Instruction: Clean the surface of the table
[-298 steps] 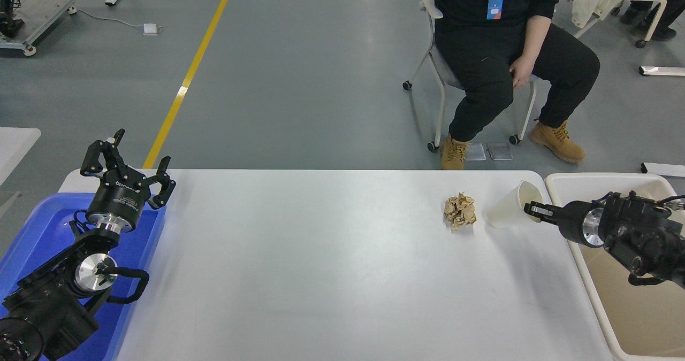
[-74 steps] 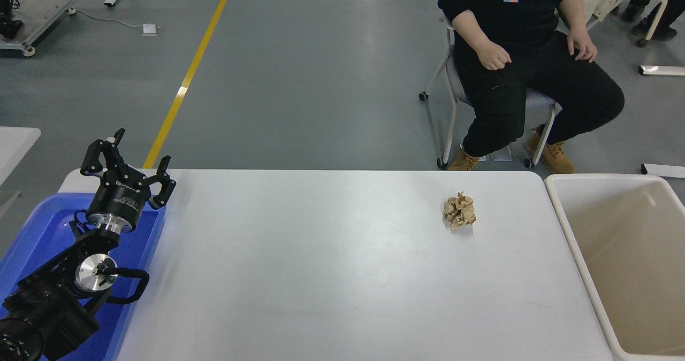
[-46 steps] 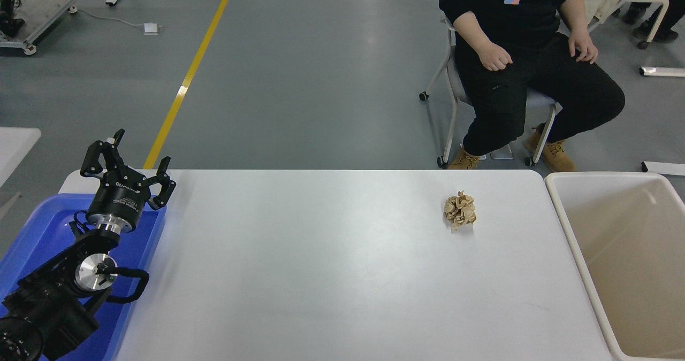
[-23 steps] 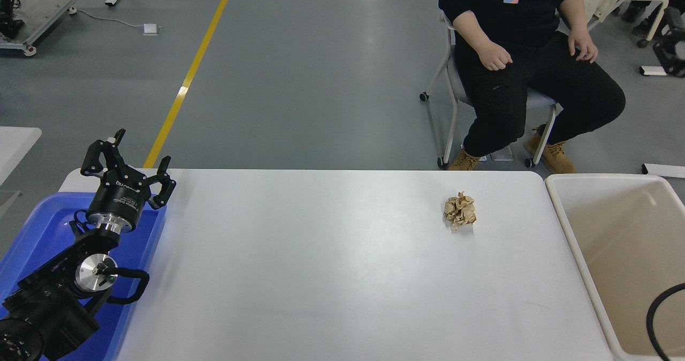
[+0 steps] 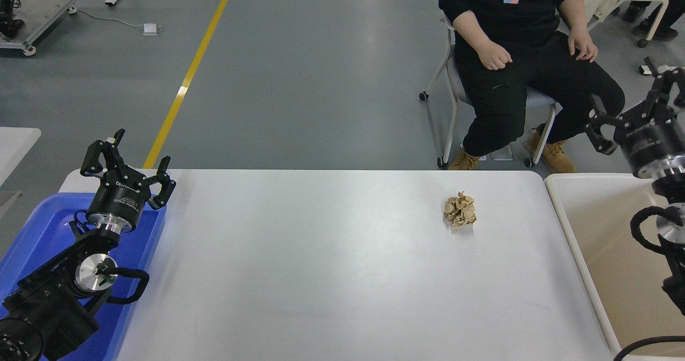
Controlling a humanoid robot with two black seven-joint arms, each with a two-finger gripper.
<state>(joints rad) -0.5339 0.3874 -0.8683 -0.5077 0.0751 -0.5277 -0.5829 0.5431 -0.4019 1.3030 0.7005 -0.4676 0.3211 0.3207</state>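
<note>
The white table surface [image 5: 332, 265] fills the middle of the head view. A crumpled brown paper ball [image 5: 459, 210] lies on it near the far right. My right gripper [image 5: 634, 104] is open and empty, raised above the far end of the cream-white bin [image 5: 556, 200], well right of the paper ball. My left gripper [image 5: 124, 155] is open and parked above the blue tray [image 5: 32, 227] at the lower left.
A person in black sits on a wheeled chair [image 5: 449, 77] beyond the table's far right edge, hands [image 5: 495, 57] on their lap. The cream-white bin stands against the table's right end. The blue tray stands at the left end.
The right arm has come back into view at the right edge and risen above the bin, open. The white cup it held 6.5 s ago is gone from the table. The left arm has not moved.
</note>
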